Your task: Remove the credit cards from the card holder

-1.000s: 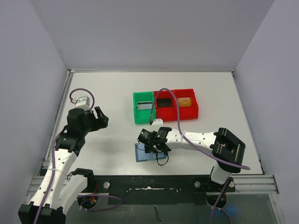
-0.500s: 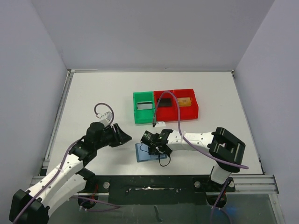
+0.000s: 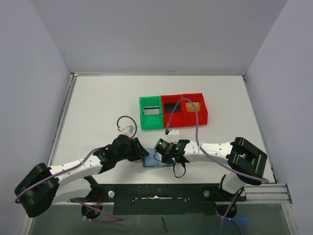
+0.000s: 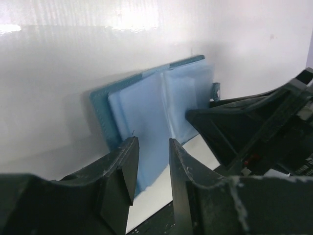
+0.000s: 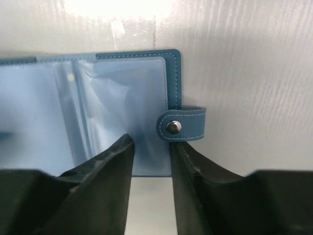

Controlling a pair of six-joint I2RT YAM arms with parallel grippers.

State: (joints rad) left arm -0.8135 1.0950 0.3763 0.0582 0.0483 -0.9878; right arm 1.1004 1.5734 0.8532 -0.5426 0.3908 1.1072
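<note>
- The card holder (image 3: 152,163) lies open and flat on the white table (image 3: 98,112), near its front edge and between the 2 grippers.
- From above, its long axis runs left to right, parallel to that front edge. The fold crosses it at the middle, making 2 squarish panels.
- The outer cover is darker blue, leather-like and stitched along the rim. Inside are pale, glossy clear sleeves, slightly crumpled at the fold (image 5: 122,88).
- In the right wrist view a small rounded tab (image 5: 181,125) with a metal snap stud sticks out from the short right-hand edge.
- The left gripper (image 4: 151,147) stands over the holder's left edge, fingers a narrow gap apart, nothing visibly pinched.
- The right gripper (image 5: 149,142) stands over the tab-side panel's edge, fingers likewise narrowly apart.
- A green bin (image 3: 150,122) and red bins (image 3: 188,118), in glossy plastic, stand farther back.
</note>
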